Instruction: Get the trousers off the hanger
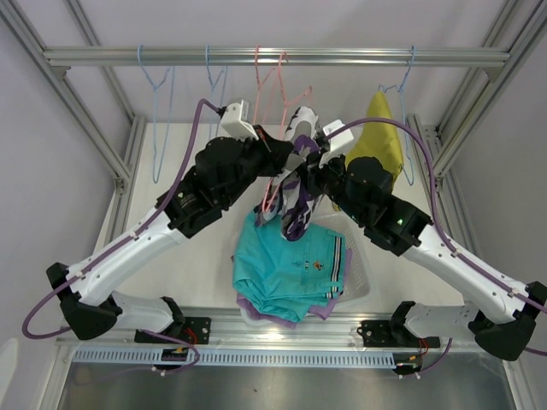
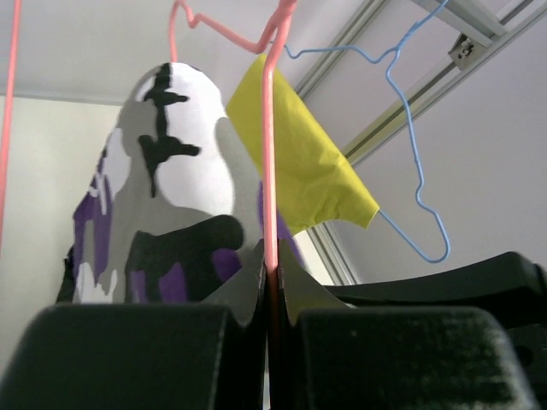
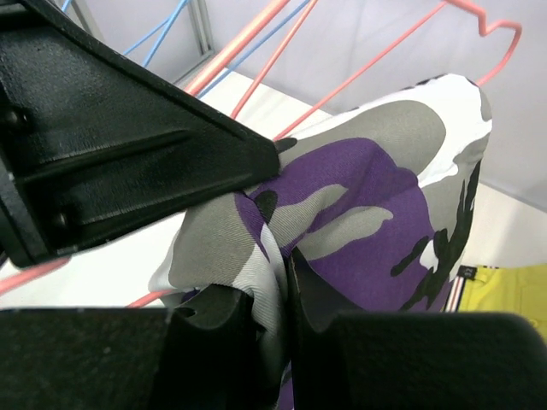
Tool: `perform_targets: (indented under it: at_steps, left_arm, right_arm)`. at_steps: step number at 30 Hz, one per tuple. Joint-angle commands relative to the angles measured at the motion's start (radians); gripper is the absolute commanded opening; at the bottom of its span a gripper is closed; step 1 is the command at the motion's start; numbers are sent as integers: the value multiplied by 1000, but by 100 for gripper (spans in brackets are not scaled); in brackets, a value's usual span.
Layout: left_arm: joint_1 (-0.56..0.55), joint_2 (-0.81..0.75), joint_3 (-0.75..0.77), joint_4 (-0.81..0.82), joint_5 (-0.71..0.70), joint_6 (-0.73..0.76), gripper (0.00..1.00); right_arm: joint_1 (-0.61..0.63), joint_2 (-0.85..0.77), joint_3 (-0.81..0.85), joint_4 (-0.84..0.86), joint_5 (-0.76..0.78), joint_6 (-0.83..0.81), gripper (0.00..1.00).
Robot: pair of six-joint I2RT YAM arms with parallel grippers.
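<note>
Purple camouflage trousers drape over the pink hanger, long axis hanging down. Left gripper is clenched on the hanger wire. Right gripper, on the hanger's right, pinches the cloth, probably a single fold.

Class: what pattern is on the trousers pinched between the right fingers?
Purple-grey-white camouflage trousers, clearest in the right wrist view.

Enclosure: aluminium frame of slotted profiles, with 1 horizontal rail across the far top. Walls pale grey, plain, matte. Table white and smooth, set inside the frame. 1 slotted white cable duct runs along the near edge, with a brushed metal sheet below it. Lighting even and diffuse, shadows soft.
</note>
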Motion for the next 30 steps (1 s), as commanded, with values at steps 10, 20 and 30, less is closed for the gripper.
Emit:
perform_targets:
  at_steps: [10,20,30]
  left_arm:
    - [22,-133,-161,9,-61,36,0]
    - [20,-138,-264,74,-35,27,0]
    - [-34,-107,-313,126,-104,83,0]
  right_arm:
    - [5,-163,162,141,51,-59,0]
    - [-7,-68,340,136,80,-84,0]
    - [-28,64,482,158,64,-19,0]
